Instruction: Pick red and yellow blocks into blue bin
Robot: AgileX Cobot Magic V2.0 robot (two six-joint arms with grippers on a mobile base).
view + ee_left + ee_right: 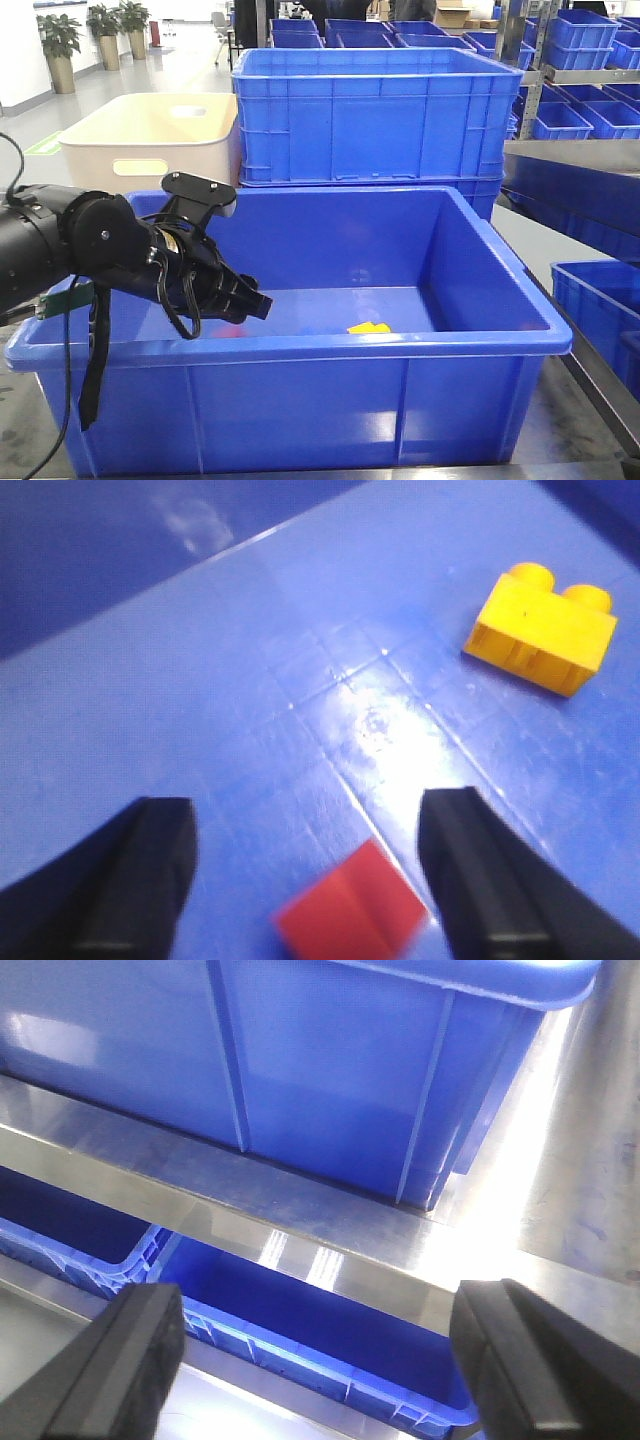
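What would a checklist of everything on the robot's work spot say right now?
Surface: steel table, bare and shiny beside the bin.
Job's things: small plain red cube and yellow plastic studded brick both lie apart on the floor of the large smooth-walled blue plastic bin.
Clutter: cream plastic tub with oval handle hole and ribbed blue plastic crate stand behind the bin.
Grippers: left gripper open inside the bin, empty, over the red cube; right gripper open, empty, outside the bin.
Cables: black cable hangs from the left arm outside the bin's front wall.
Surroundings: shelves of blue crates, potted plants.
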